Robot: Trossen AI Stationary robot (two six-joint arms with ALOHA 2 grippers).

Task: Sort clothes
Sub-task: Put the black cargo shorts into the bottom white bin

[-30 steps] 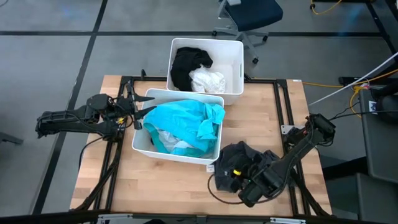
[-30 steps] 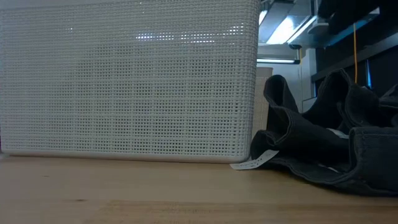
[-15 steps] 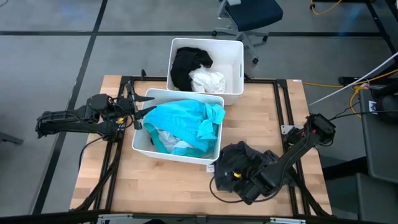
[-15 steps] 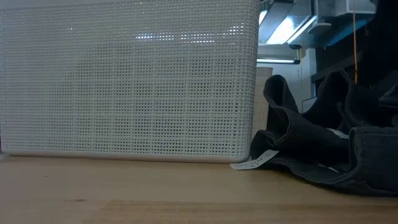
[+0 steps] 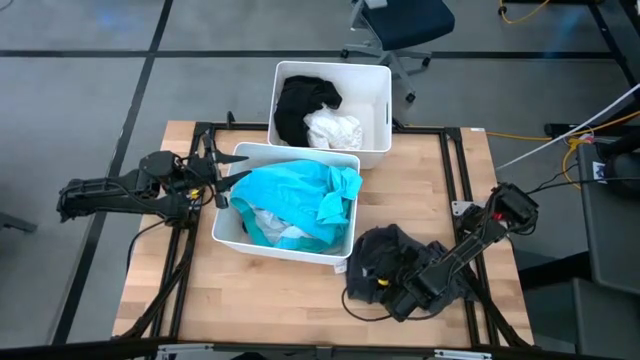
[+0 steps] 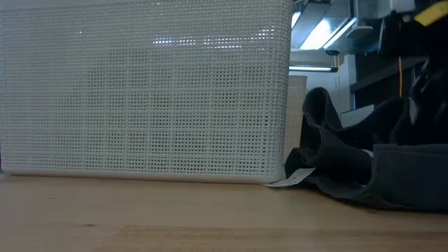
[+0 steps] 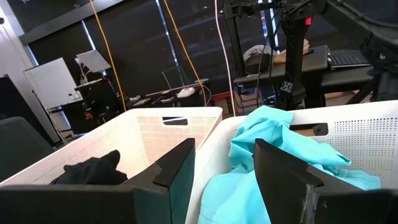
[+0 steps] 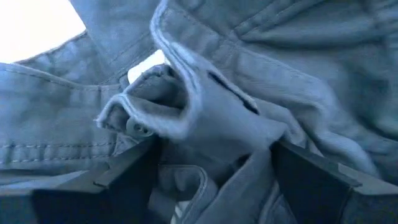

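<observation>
A dark grey garment (image 5: 375,258) lies bunched on the table at the near right, and it also shows in the low view (image 6: 350,164) and fills the right wrist view (image 8: 249,81). My right gripper (image 5: 397,292) is down in it, fingers apart (image 8: 214,180). My left gripper (image 5: 218,182) is open and empty at the left wall of the near white bin (image 5: 226,236). That bin holds a teal garment (image 5: 300,195) over a white one. The far bin (image 5: 380,105) holds a black garment (image 5: 300,105) and a white one (image 5: 335,130). My right gripper touches the dark grey garment with its fingers apart, coming from above at a slant. Folds and a seamed edge of the cloth (image 8: 186,124) bunch up between the two fingers (image 8: 124,174). The garment lies on the table, slack.
A white label (image 6: 297,176) of the garment lies on the wood beside the near bin's mesh wall (image 6: 147,91). A black frame (image 5: 455,180) runs around the table top. Bare wood (image 5: 260,295) shows along the near edge.
My right gripper has gone a little toward the table's far edge and down into the dark grey garment. In the low view the garment's right part now lies lower and flatter than before.
</observation>
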